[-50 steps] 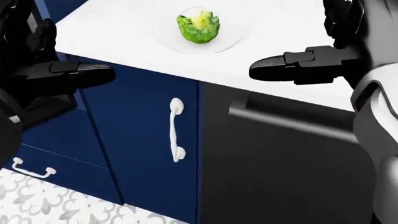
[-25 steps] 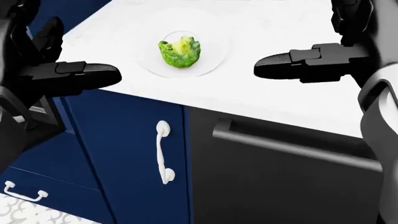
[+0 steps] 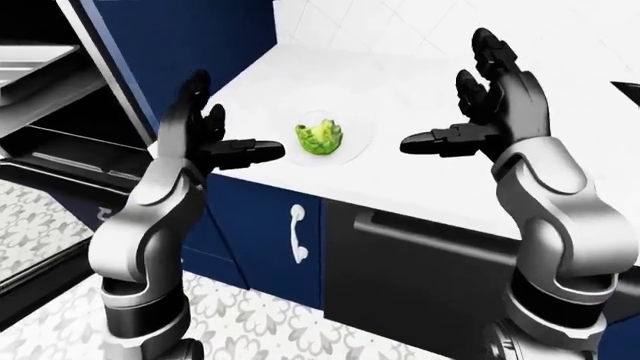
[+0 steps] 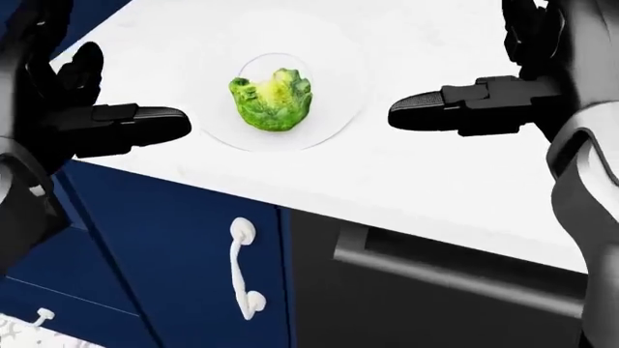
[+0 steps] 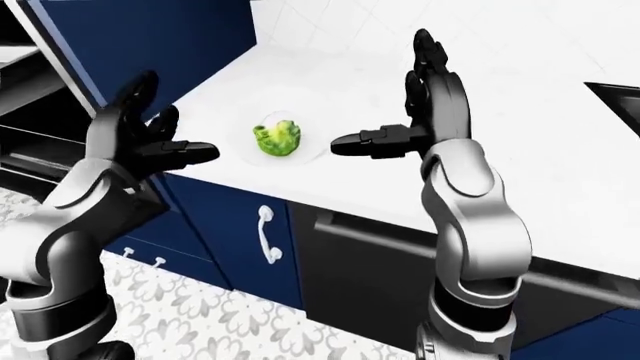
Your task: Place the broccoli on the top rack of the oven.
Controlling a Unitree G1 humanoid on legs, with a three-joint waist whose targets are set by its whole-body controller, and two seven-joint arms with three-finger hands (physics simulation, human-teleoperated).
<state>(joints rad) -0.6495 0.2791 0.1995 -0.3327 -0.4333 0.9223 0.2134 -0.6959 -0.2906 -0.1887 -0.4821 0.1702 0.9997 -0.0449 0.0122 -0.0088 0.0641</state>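
The green broccoli [image 4: 270, 99] lies on a clear glass plate [image 4: 339, 109] on the white counter [image 4: 455, 174]. My left hand [image 4: 92, 109] is open, held left of the plate at the counter's edge. My right hand [image 4: 484, 90] is open, held right of the plate above the counter. Neither touches the broccoli. The oven [image 3: 45, 120] stands open at the left of the left-eye view, with its racks [image 3: 35, 67] showing.
Blue cabinet doors with a white handle [image 4: 242, 268] sit under the counter. A black appliance front with a bar handle [image 4: 455, 272] is to their right. The open oven door [image 3: 40, 255] juts out low at the left over the patterned floor [image 3: 250, 322].
The camera has moved closer and lower over the counter, so the broccoli and plate sit lower and larger in the head view. Both hands stay open on either side of the plate.
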